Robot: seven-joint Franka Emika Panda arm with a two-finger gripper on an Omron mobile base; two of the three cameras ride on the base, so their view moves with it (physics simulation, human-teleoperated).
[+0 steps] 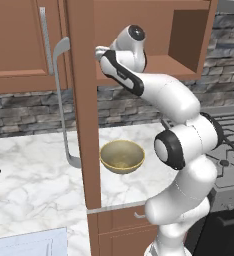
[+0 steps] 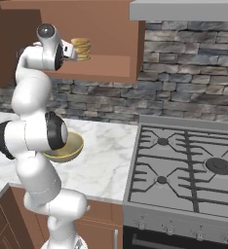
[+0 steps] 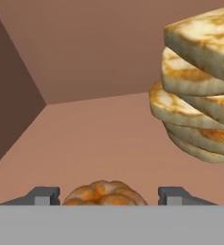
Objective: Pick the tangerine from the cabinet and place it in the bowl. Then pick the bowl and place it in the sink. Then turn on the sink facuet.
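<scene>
The tangerine [image 3: 104, 194], small and orange-brown, lies on the inner shelf of the reddish-brown cabinet [image 1: 164, 65]. My gripper [image 3: 109, 194] reaches into the cabinet and stands open, one fingertip on each side of the fruit with a narrow gap at each. In the right base view the hand [image 2: 69, 51] is at shelf height, just left of the bread stack. The gold-olive bowl [image 1: 121, 156] sits upright on the marble counter below the cabinet, and the arm partly hides the bowl [image 2: 69, 148] in the right base view. A pale corner of the sink [image 1: 26, 243] shows at the lower left.
A stack of tan bread rings [image 3: 200, 95] stands on the same shelf, close to the right of the gripper. The open cabinet door [image 1: 84, 125] with its grey bar handle [image 1: 64, 100] hangs in front of the counter. A gas stove [image 2: 184, 165] lies to the right.
</scene>
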